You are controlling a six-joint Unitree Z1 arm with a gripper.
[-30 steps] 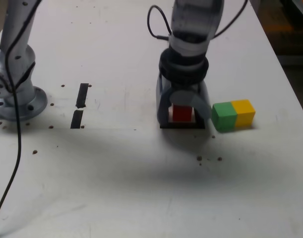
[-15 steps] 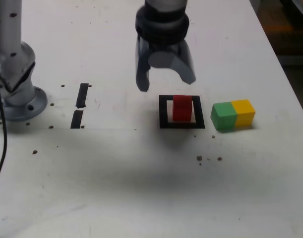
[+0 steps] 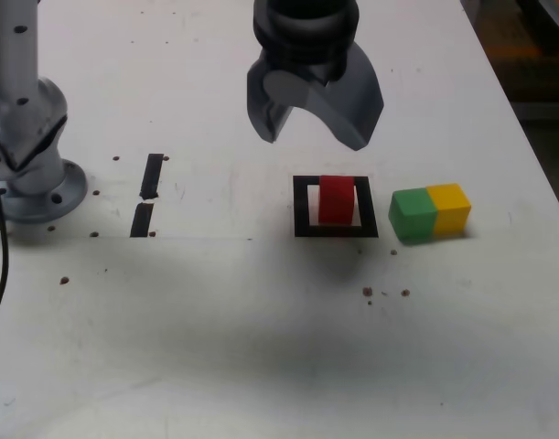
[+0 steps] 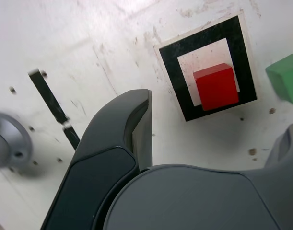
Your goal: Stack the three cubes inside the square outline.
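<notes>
Currently, red cube (image 3: 336,200): inside the square outline (image 3: 302,229), centre-right of the exterior view
Green cube (image 3: 413,215): right of the outline, apart from it
Yellow cube (image 3: 450,208): touching the green cube's right side
Gripper (image 3: 315,137): jaws spread, holding nothing, upper middle of the exterior view
Black strips (image 3: 152,176): on the table (image 3: 215,347), left of centre

Matte grey claw (image 3: 317,105), with broad, curved, smooth fingers (image 4: 122,115); darker panel set into one, edged by a thin seam. Black, rounded collar (image 3: 306,35) above. Pale silvery-grey base (image 3: 43,187), round-footed, dotted with dark bolts. Slim black cable (image 3: 3,247) alongside.
</notes>
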